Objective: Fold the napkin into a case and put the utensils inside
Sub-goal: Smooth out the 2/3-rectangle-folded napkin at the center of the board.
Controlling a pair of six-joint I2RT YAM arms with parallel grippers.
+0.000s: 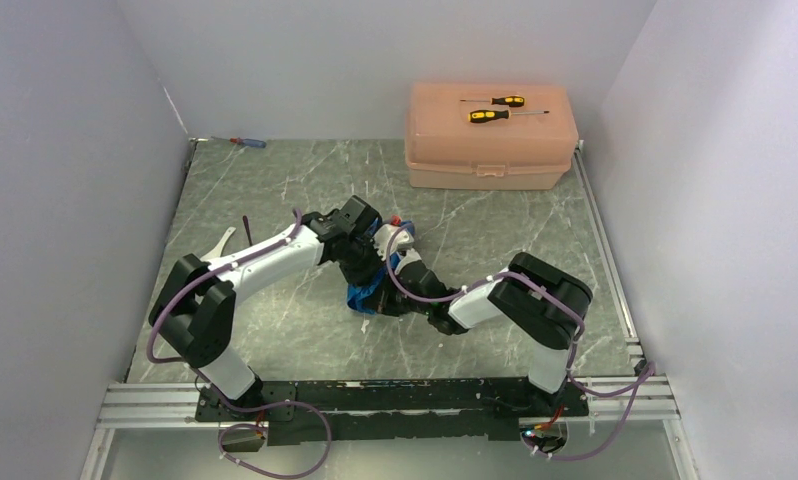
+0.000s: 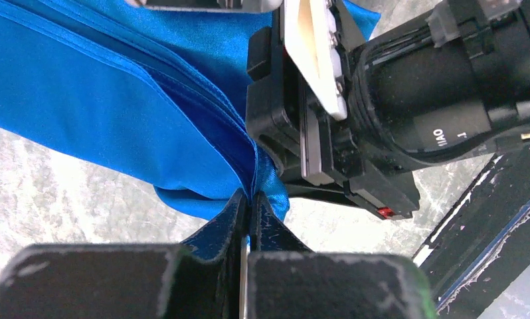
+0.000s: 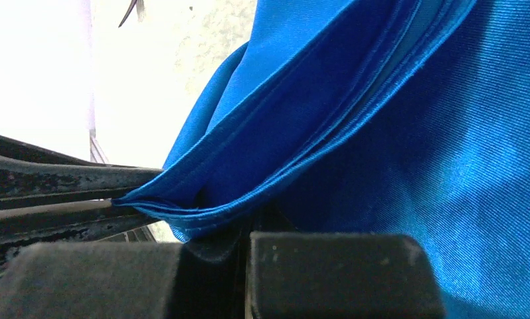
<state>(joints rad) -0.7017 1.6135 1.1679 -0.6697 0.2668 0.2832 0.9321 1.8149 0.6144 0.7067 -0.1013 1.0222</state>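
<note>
The bright blue napkin [image 1: 363, 297] lies folded on the middle of the table, its edge pinched up by my two grippers. My left gripper [image 2: 252, 199] is shut on a gathered fold of the napkin [image 2: 116, 100], its fingertips pressed together on the cloth. My right gripper [image 3: 246, 229] is shut on several stacked hemmed layers of the napkin [image 3: 382, 133]. In the top view the left gripper [image 1: 363, 272] and right gripper [image 1: 395, 298] nearly touch. The white spoon [image 1: 221, 244] and the dark purple fork [image 1: 244, 226] lie on the table at the left, beside the left arm.
A peach plastic box [image 1: 490, 150] stands at the back right with two yellow-and-black screwdrivers [image 1: 495, 108] on its lid. A small blue-and-red screwdriver [image 1: 247, 142] lies at the back left corner. The right wrist housing [image 2: 408, 100] sits close beside the left fingers.
</note>
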